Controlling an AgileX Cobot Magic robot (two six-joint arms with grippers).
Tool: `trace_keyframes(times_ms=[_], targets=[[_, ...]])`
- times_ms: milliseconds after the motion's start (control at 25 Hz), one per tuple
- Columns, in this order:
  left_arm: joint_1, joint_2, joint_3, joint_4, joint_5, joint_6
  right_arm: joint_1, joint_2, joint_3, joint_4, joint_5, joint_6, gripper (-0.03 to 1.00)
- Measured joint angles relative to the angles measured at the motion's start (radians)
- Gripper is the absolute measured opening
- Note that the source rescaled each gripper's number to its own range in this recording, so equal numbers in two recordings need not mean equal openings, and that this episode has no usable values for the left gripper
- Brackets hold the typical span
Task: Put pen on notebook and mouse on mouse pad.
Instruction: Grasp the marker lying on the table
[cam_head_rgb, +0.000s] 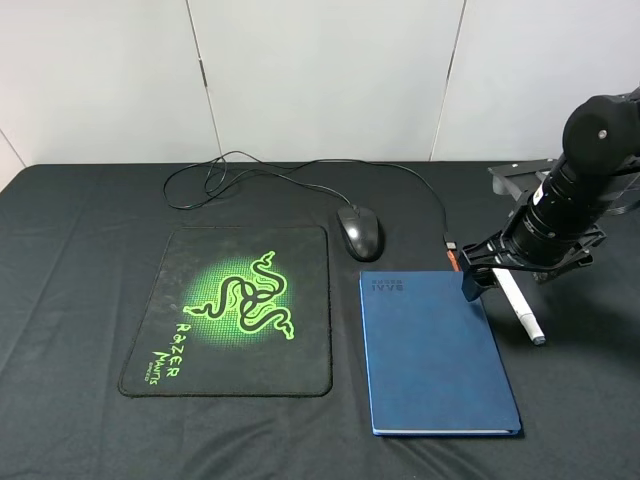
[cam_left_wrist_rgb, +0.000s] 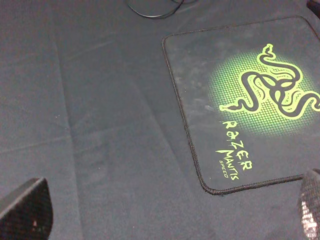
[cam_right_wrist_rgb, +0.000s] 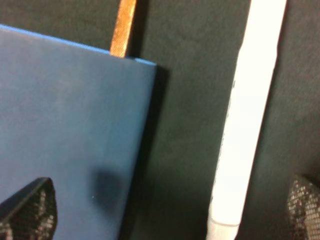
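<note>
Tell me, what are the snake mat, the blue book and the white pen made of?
The mouse pad looks like matte cloth with a fine weave and a raised edge. The notebook has a smooth, faintly shiny cover, maybe coated card or faux leather. The pen looks like smooth white plastic, probably.

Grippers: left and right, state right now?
Left gripper: open, holding nothing.
Right gripper: open, jaws above the pen, not gripping it.
</note>
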Motion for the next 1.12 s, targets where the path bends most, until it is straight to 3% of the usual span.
trace_keyframes(times_ms=[360,1120], targets=[[0.000,0.000,0.000,0.000,0.000,0.000,-0.073,0.041,-0.003,-0.013,-0.022,0.026,1.00],[0.000,0.000,0.000,0.000,0.000,0.000,-0.073,0.115,-0.012,0.001,-0.028,0.027,1.00]])
